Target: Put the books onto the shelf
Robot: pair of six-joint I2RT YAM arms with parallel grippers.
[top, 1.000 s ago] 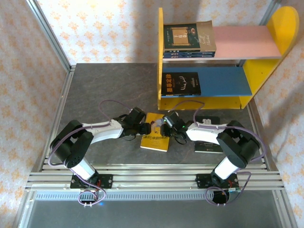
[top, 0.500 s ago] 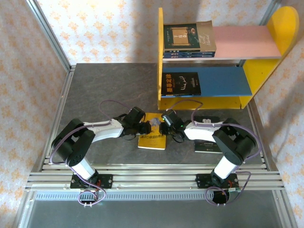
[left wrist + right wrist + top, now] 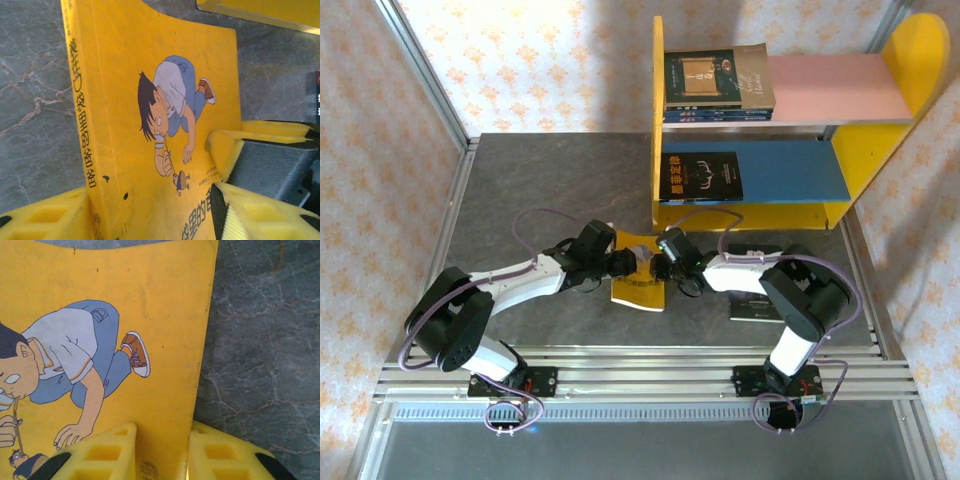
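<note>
A yellow book (image 3: 638, 290) with a cartoon boy on its cover (image 3: 165, 100) stands tilted up off the table between my two grippers. My left gripper (image 3: 623, 262) is open around its spine corner (image 3: 150, 210), with one finger by the spine and the other over the cover. My right gripper (image 3: 656, 267) is shut on the book's opposite edge (image 3: 162, 440), which runs between its yellow fingers (image 3: 107, 450). The shelf (image 3: 658, 120) stands at the back right. A stack of books (image 3: 718, 82) lies on its pink board and a black book (image 3: 700, 177) on its blue board.
Another dark book (image 3: 750, 310) lies flat on the table, partly under my right arm. The shelf's yellow base (image 3: 260, 10) is just beyond the held book. Metal frame rails (image 3: 620, 375) run along the near edge, and wallpapered walls close in the sides.
My right gripper closed on the yellow book's edge. The book rose from lying nearly flat to tilted up and shifted a little left, and the left arm swung with it.
</note>
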